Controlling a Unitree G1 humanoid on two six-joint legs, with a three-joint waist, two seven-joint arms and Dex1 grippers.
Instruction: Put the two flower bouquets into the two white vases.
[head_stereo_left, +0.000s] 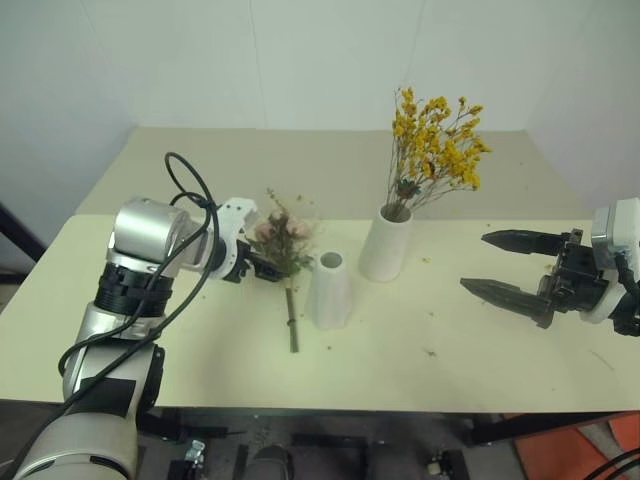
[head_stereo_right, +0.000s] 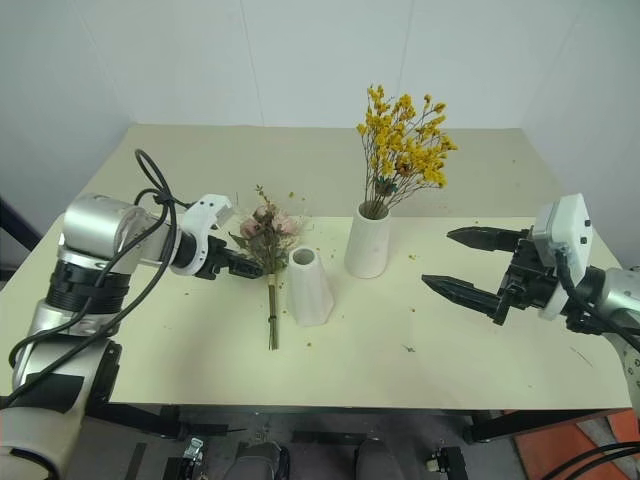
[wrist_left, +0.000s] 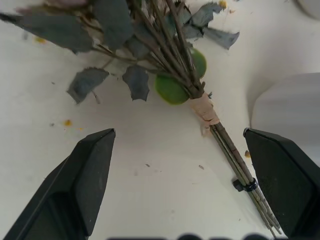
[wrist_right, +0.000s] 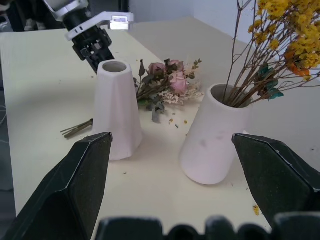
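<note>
The yellow bouquet (head_stereo_left: 436, 148) stands upright in the wider white vase (head_stereo_left: 385, 248) at mid-table. Left of it stands the slimmer cone vase (head_stereo_left: 330, 292), its small mouth empty. The pink rose bouquet (head_stereo_left: 283, 238) lies flat on the table, left of the cone vase, stems (head_stereo_left: 292, 322) toward the front edge. My left gripper (head_stereo_left: 262, 268) is open just left of the bouquet, pointing down; in the left wrist view its fingers (wrist_left: 85, 170) straddle the taped stems (wrist_left: 206, 111) without touching. My right gripper (head_stereo_left: 512, 266) is open at the right, level, holding nothing, pointing toward both vases.
The cream table (head_stereo_left: 450, 370) has small yellow and brown flower crumbs (head_stereo_left: 430, 352) scattered around the vases. A white wall stands behind its far edge. An orange object (head_stereo_left: 590, 450) lies on the floor below the front right corner.
</note>
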